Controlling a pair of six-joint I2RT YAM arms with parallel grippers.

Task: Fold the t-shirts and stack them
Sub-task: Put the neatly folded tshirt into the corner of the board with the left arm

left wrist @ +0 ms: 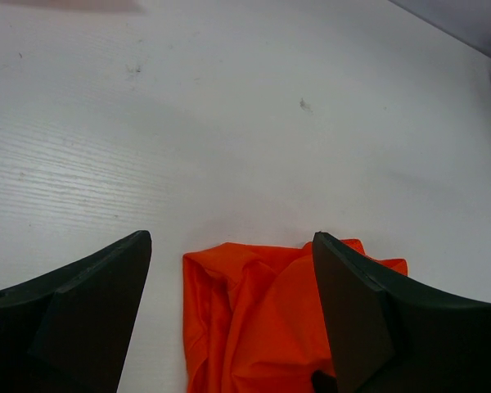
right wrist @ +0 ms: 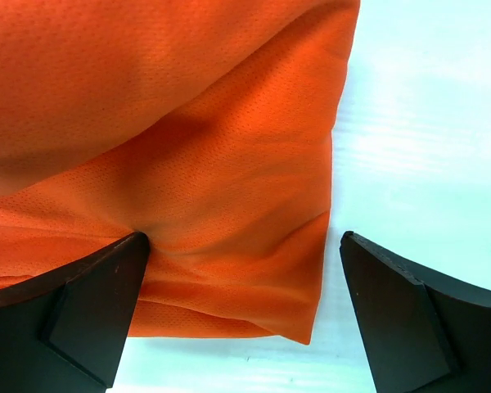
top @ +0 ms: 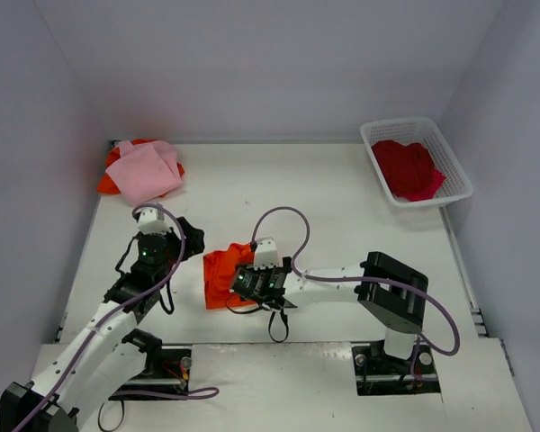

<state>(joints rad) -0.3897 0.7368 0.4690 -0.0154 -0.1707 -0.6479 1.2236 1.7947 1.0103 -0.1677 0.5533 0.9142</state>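
Closest to the arm bases, an orange t-shirt [top: 223, 274] lies crumpled on the white bench [top: 279, 180]. It sits near the front edge, between the two arms.

The right end effector [right wrist: 244, 241] hangs low over the right side of this shirt. Its two fingers are wide apart and hold nothing. In the right wrist view, one finger [right wrist: 82, 315] is over the orange cloth. The other finger [right wrist: 417, 319] is over bare bench. The shirt's edge runs down between them. The cloth there is folded over and has soft wrinkles.

The left end effector [left wrist: 231, 241] is just beside the left side of the same shirt. Its fingers are apart too, and nothing is in them. In the left wrist view, a bunched end of the orange t-shirt shows between the two dark fingers. Past it there is only white bench.

Farther back, in the far left corner of the bench, lies a pink t-shirt [top: 144, 171]. It looks folded but a bit loose. A bit of orange cloth [top: 106, 184] peeks out from under it on the left side.

In the far right corner stands a white basket [top: 454, 160] with a lattice wall. A red t-shirt [top: 409, 169] lies bunched up inside it. The basket is well apart from both arms and from the pink t-shirt.
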